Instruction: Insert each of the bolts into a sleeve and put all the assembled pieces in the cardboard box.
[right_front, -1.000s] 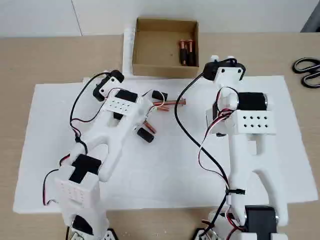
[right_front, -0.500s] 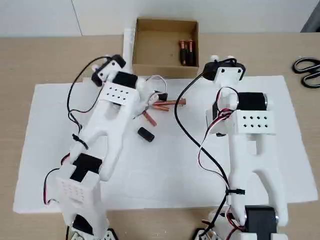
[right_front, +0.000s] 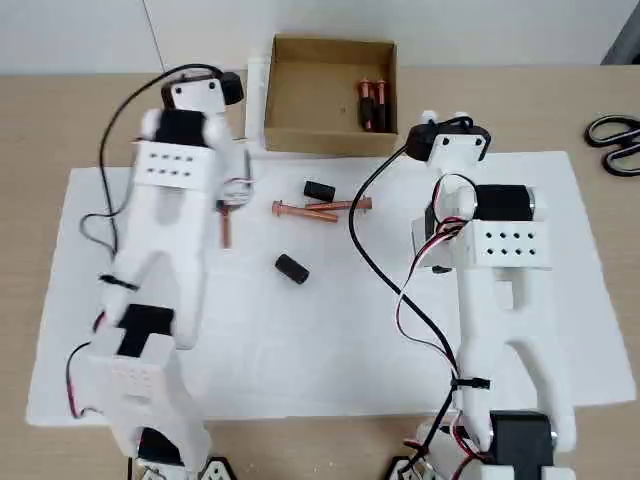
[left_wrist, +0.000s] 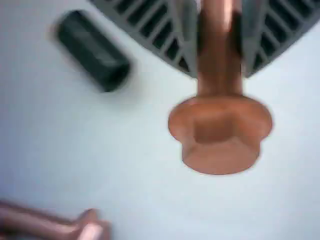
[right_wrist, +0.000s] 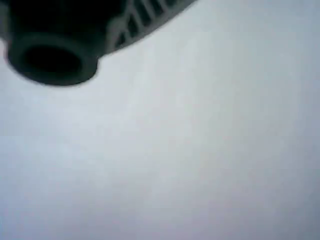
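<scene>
Mating step in hand — left hand (left_wrist: 220, 35) clamped on a bolt (left_wrist: 220, 132), right hand (right_wrist: 75, 22) gripping a sleeve (right_wrist: 50, 57). Next — bringing them together, shank lined up with bore.

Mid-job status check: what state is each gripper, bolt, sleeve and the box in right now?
left gripper: shut on held bolt, gripped by its shank.
right gripper: shut on held sleeve.
loose bolts: two, lying on the white sheet, unsleeved.
loose sleeves: two, lying on the sheet, apart from the bolts.
cardboard box: open, assembled pieces inside.
</scene>
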